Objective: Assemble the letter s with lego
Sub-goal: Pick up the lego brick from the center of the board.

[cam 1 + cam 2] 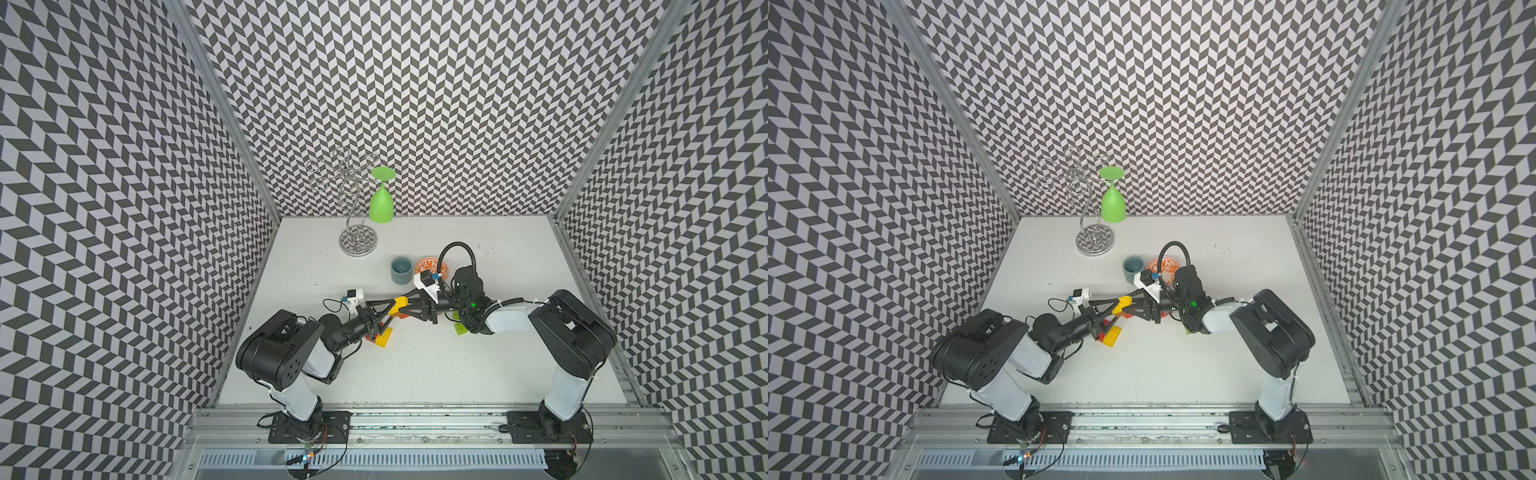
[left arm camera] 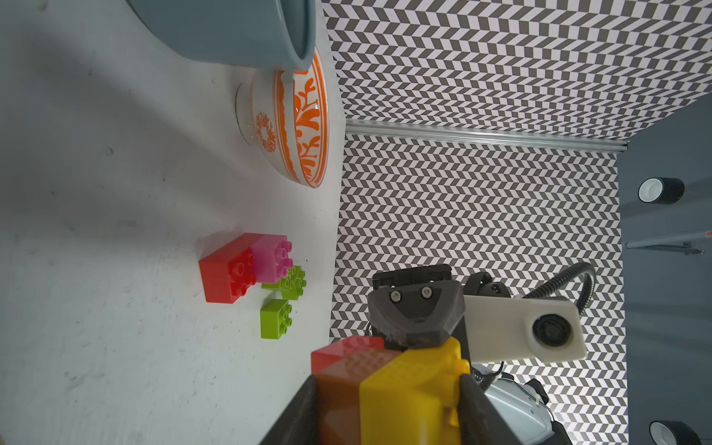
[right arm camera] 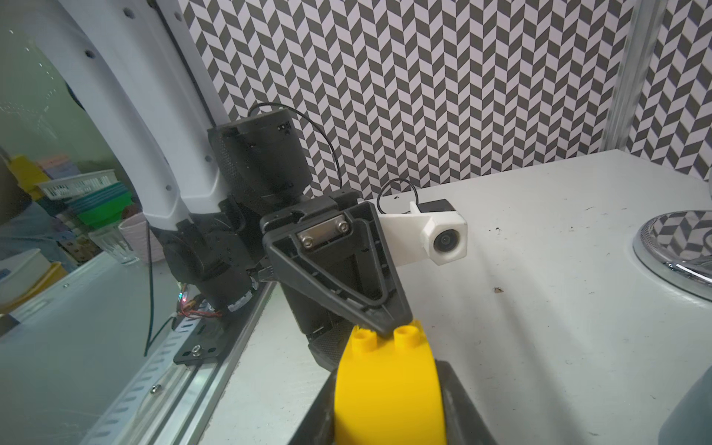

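Lego hangs above the white counter (image 1: 415,374) where the two arms meet: a yellow studded plastic brick (image 2: 408,393) pressed against an orange-brown brick (image 2: 339,400), with a translucent red brick (image 2: 343,348) at their far end. The left end effector (image 2: 387,385) pinches the yellow and orange-brown pair between its fingers. The right end effector (image 3: 385,373) has the yellow brick between its own fingers, touching both.

Loose on the counter near the right arm lie a long red brick (image 2: 227,273) touching a pink square brick (image 2: 273,258), a lime green square brick (image 2: 293,283) and a second lime green brick (image 2: 275,319). Another yellow brick (image 1: 384,336) lies under the left arm.

Farther back, a blue-grey round cup (image 1: 401,278) stands upright, its bare bottom showing. Just beside it, an orange-patterned white bowl (image 1: 432,262) shows only its leaf pattern inside; part of it is hidden behind the right arm. A lime green plastic goblet (image 1: 381,199) is upside down at a chrome wire stand (image 1: 358,243).
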Robot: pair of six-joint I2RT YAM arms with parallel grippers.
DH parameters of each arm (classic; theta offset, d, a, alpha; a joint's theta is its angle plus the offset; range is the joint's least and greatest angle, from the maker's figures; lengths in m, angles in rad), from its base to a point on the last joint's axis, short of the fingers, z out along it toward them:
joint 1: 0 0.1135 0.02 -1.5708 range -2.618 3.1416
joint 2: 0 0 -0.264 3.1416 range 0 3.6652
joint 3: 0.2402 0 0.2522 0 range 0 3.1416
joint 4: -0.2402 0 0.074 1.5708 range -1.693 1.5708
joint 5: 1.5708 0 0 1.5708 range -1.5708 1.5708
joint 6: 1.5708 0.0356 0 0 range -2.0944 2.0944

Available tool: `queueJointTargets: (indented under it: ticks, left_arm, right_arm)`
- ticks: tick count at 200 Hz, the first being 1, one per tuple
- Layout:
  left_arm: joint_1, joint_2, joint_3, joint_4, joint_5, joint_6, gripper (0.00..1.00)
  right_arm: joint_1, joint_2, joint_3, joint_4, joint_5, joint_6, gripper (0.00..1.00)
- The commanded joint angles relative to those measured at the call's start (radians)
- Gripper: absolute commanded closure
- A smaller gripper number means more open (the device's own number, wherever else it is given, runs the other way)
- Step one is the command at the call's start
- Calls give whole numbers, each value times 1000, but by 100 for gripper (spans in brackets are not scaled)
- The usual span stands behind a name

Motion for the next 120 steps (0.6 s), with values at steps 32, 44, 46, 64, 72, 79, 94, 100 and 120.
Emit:
queueJointTargets:
  ticks: [32, 44, 46, 64, 72, 79, 94, 100, 120]
  left_arm:
    - [-20, -135, 62, -138, 127, 210, 55]
    - [-20, -167, 78, -231, 134, 257, 54]
    - [-20, -172, 81, -246, 136, 265, 54]
    - [-20, -212, 114, -406, 145, 349, 53]
    - [-21, -228, 126, -469, 146, 384, 53]
    - [-21, -237, 139, -520, 147, 413, 53]
    - [-20, -253, 165, -621, 146, 471, 53]
    - [-19, -259, 172, -652, 147, 490, 53]
    - [-20, -275, 206, -775, 139, 563, 53]
  right_arm:
    - [-16, -39, 157, -356, -10, -136, 42]
    - [-28, -51, 211, -494, -4, -193, 38]
    - [-30, -53, 218, -518, -4, -203, 37]
    - [-43, -75, 305, -743, 37, -309, 30]
    - [-48, -83, 341, -849, 63, -352, 27]
    - [-52, -91, 374, -912, 87, -384, 25]
    - [-57, -98, 433, -1047, 142, -440, 20]
    - [-57, -102, 453, -1094, 168, -456, 19]
    - [-57, -112, 514, -1228, 214, -488, 15]
